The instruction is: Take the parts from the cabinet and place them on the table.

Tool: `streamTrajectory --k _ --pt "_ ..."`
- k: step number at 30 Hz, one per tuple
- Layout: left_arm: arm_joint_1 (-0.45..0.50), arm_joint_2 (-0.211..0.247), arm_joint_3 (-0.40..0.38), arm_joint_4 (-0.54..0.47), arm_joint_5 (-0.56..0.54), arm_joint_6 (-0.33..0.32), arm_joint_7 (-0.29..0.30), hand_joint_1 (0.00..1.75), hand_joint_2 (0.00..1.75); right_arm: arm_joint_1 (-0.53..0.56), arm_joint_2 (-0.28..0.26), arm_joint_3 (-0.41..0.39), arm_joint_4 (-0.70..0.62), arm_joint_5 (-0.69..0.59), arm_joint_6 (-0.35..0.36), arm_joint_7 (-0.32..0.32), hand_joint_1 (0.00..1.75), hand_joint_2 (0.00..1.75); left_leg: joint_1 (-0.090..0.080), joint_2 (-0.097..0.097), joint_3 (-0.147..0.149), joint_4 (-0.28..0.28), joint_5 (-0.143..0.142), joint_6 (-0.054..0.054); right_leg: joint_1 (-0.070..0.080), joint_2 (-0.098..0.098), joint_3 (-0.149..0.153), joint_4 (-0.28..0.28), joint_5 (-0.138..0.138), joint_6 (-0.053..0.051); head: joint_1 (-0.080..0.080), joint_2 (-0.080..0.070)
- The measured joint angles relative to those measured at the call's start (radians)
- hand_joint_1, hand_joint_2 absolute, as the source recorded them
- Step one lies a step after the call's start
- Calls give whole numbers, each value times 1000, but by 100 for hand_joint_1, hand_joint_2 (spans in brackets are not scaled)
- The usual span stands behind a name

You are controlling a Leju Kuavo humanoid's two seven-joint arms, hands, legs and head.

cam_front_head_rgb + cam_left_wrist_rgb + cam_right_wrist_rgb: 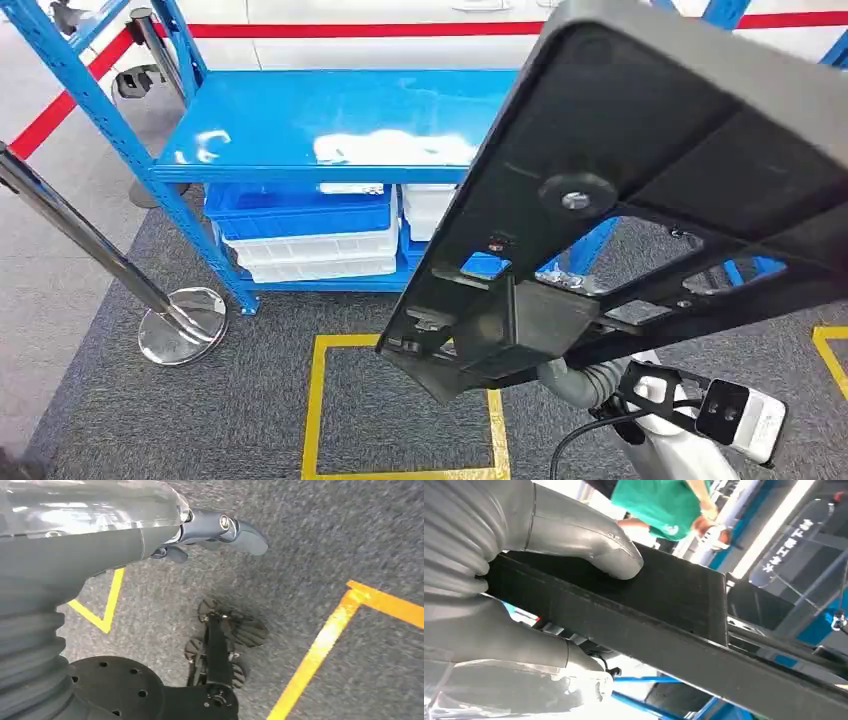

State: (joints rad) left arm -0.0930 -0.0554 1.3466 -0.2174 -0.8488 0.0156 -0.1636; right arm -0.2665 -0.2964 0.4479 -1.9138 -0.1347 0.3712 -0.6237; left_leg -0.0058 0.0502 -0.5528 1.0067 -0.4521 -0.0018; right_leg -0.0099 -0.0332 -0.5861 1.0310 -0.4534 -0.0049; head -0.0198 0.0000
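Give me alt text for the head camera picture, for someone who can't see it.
A large black plastic part, held up by the robot's right hand, fills the right side of the view. Behind it stands a blue metal shelf with blue and white bins underneath, on grey carpet marked with yellow tape.

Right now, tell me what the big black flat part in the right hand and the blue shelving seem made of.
Big black flat part: likely moulded plastic, matte, with ribs and a screw boss. Blue shelving: probably painted metal; its glossy top reflects light. Right hand grips the part's edge.

floor: grey carpet (250, 420), yellow tape square (318, 400) | blue shelving (330, 120) | chrome stanchion (180, 325) | wall possibly white
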Motion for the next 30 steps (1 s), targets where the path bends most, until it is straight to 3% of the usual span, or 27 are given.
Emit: streamTrajectory --k 2,3,4,6,7,8,9,10,11,12,13,15,16,17,18,19,20,22,23,24,26,27,28,30 --pt "1 6 0 0 -2 4 3 0 175 17 0 -2 -8 26 -3 0 171 175 2 8 -2 4 -7 -12 -5 15 -2 -7 8 -14 0 0" --pt "1 7 0 0 -3 5 3 0 175 25 3 -3 -13 36 -3 0 171 175 7 -12 -11 27 -30 -19 -6 19 -3 -9 11 -19 0 0" --pt "1 9 0 0 -3 11 2 0 175 34 8 -4 -20 51 -3 0 171 175 8 -27 -35 87 -72 -23 -6 25 -6 -8 13 -24 0 0" --pt "2 13 0 0 -3 32 -2 0 175 73 20 -8 -38 79 -4 0 171 175 10 -37 -105 250 -150 -29 -3 38 -11 -8 15 -27 0 0" --pt "6 14 0 0 -4 45 -7 0 175 96 26 -9 -47 91 -4 0 171 175 10 -38 -131 310 -167 -29 -2 46 -12 -8 15 -28 0 0" --pt "10 14 0 0 -9 56 -11 0 175 118 32 -10 -56 105 -5 0 171 175 10 -39 -133 316 -155 -28 -2 55 -11 -7 16 -27 0 0" --pt "13 14 0 0 -13 68 -15 0 175 137 36 -11 -68 115 -8 0 171 175 10 -40 -114 277 -126 -25 -2 65 -11 -7 16 -27 0 0" --pt "16 14 0 0 -21 71 -20 0 175 154 41 -14 -85 126 -15 0 171 175 10 -44 -73 197 -80 -20 -2 76 -10 -7 17 -25 0 0" --pt "17 17 -1 0 -26 69 -24 0 175 166 45 -15 -98 134 -24 0 171 175 10 -62 -22 92 -30 -13 -1 87 -8 -7 18 -24 0 0" --pt "19 22 -2 0 -31 60 -27 0 175 173 48 -16 -114 139 -36 0 171 175 10 -106 10 17 -12 -4 -3 95 -9 -7 20 -21 0 0" --pt "19 29 -3 0 -34 47 -30 0 175 178 49 -17 -126 145 -50 0 171 175 12 -125 18 -3 -22 1 1 104 -14 -4 23 -14 0 0" --pt "18 42 -4 0 -41 21 -37 0 175 199 49 -19 -150 157 -83 0 171 175 6 -108 20 -2 -22 0 -7 122 -21 -8 29 0 0 0" --pt "17 52 -5 -2 -41 8 -39 0 175 210 48 -21 -167 159 -98 0 171 175 5 -101 20 -4 -18 5 -9 131 -21 -13 35 8 0 0" --pt "17 55 -5 -2 -42 0 -40 0 175 214 46 -21 -181 162 -107 0 171 175 12 -90 22 -18 -10 11 -1 141 -21 -17 39 17 0 0" --pt "15 58 -6 -3 -42 -4 -41 0 175 217 41 -22 -189 165 -117 0 171 175 15 -73 27 -29 -1 14 -3 113 -27 -1 27 16 0 0" --pt "16 61 -8 -3 -42 -7 -44 0 175 214 36 -23 -199 165 -126 0 171 175 16 -67 27 -33 2 21 0 80 -45 31 -2 17 0 0" --pt "17 68 -9 -4 -42 -12 -45 0 175 210 34 -23 -204 159 -131 0 171 175 14 -51 23 -33 3 27 -1 57 -85 117 -56 20 0 0" --pt "18 74 -10 -4 -44 -24 -46 0 175 207 27 -24 -204 143 -129 0 171 175 10 -29 19 -32 3 27 -5 44 -150 262 -117 25 0 0" --pt "16 76 -11 -4 -47 -27 -47 0 175 202 18 -28 -204 128 -121 0 171 175 8 -18 17 -30 4 27 -6 41 -163 294 -119 27 0 0" --pt "14 79 -13 -4 -53 -29 -47 0 175 195 10 -34 -204 113 -114 0 171 175 8 -7 15 -27 3 27 -6 38 -149 274 -98 29 0 0" --pt "8 82 -22 -4 -63 -33 -47 0 175 176 0 -51 -203 94 -108 0 171 175 8 11 15 -19 0 23 -6 24 -57 119 -21 27 0 0" --pt "4 83 -27 -4 -66 -36 -48 0 175 170 -4 -58 -203 93 -108 0 171 175 7 17 15 -14 -3 19 -4 -4 -3 31 9 22 0 0" --pt "1 85 -29 -4 -72 -39 -51 0 175 166 -8 -68 -203 93 -109 0 171 175 2 22 14 -11 -7 14 5 -47 13 -7 -12 9 0 0" --pt "-1 86 -35 -4 -81 -40 -53 0 175 167 -14 -79 -203 95 -114 0 171 175 -2 35 13 -6 -10 6 6 -20 7 -9 -2 -2 0 0"
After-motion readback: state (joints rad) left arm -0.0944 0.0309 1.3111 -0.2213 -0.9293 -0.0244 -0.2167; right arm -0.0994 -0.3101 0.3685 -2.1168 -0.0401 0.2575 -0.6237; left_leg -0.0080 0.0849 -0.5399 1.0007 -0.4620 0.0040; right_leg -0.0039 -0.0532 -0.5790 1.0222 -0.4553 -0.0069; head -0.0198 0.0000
